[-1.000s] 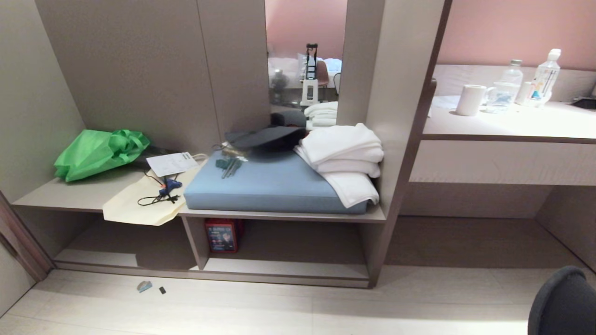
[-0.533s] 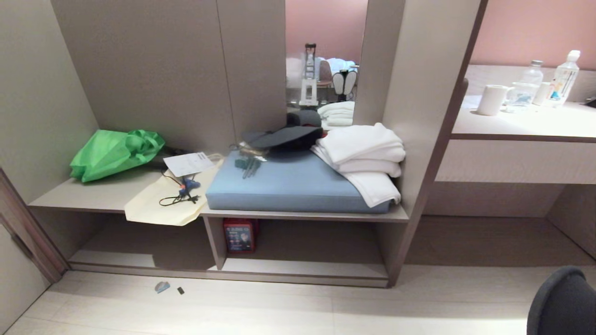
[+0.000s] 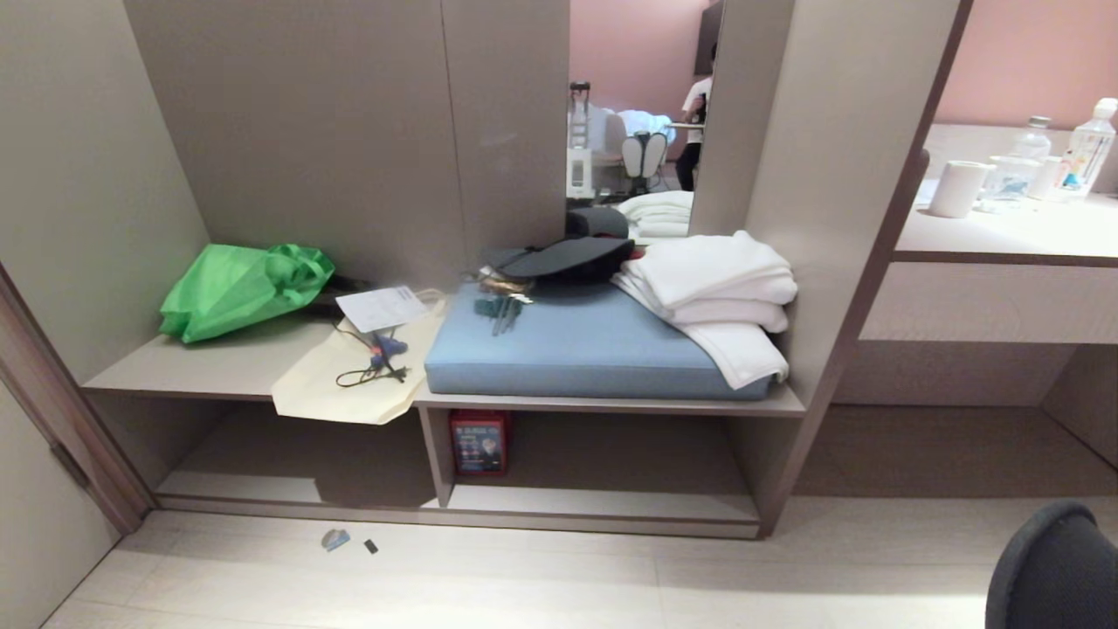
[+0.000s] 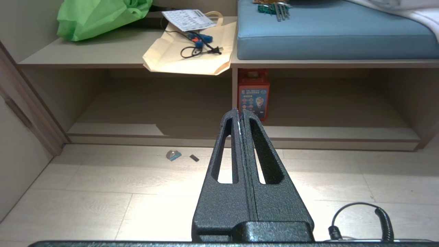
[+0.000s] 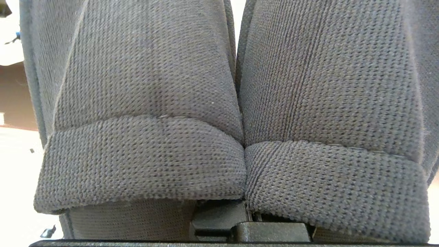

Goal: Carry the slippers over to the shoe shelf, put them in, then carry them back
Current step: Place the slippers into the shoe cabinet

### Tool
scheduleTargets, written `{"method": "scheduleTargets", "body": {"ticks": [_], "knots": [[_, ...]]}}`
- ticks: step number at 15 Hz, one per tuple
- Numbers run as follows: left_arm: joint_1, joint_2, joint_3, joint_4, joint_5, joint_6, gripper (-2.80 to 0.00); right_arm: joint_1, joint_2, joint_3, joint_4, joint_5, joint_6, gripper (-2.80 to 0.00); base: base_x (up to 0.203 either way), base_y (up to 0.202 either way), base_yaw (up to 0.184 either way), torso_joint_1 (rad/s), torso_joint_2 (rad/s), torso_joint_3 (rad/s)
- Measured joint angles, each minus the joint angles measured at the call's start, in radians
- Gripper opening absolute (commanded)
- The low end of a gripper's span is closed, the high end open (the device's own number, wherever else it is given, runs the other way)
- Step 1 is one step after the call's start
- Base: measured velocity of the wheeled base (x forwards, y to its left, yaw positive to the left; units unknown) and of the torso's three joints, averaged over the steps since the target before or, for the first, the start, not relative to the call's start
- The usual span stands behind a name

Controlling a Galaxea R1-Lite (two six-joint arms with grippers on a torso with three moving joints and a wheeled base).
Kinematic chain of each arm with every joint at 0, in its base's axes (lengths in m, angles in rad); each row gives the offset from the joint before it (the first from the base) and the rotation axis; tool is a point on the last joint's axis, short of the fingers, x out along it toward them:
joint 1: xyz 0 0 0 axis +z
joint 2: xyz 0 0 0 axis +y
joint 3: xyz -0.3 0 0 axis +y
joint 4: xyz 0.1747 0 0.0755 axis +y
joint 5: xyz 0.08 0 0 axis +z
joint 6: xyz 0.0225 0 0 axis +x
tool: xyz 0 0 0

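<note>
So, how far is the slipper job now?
Picked up: the slippers sit pressed together in the right gripper. In hand: carrying them; the shoe shelf is ahead, with no slippers in it. Left: put them in, then bring them back. The left gripper is shut, idle.

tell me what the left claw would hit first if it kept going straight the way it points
Probably the upright red printed box in the low wood-laminate cubby; the shut left claw lines up with it, though depth is unclear.

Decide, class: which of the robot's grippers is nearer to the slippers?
Right. The right gripper is shut on the slippers, which fill its wrist view. The left gripper is shut and empty, pointing at the shoe shelf, apart from them.
</note>
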Motion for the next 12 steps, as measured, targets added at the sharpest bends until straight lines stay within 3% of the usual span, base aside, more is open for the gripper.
{"method": "scheduleTargets", "body": {"ticks": [7, 12], "knots": [[0.0, 0.0, 0.0, 0.001, 0.0, -0.002, -2.8, 0.0, 0.0, 0.0, 0.0, 0.0, -0.001, -2.8, 0.0, 0.0, 0.0, 0.0, 0.0, 0.0], [0.0, 0.0, 0.0, 0.002, 0.0, -0.002, -2.8, 0.0, 0.0, 0.0, 0.0, 0.0, -0.001, -2.8, 0.17, 0.0, -0.002, 0.005, 0.0, 0.001]]}}
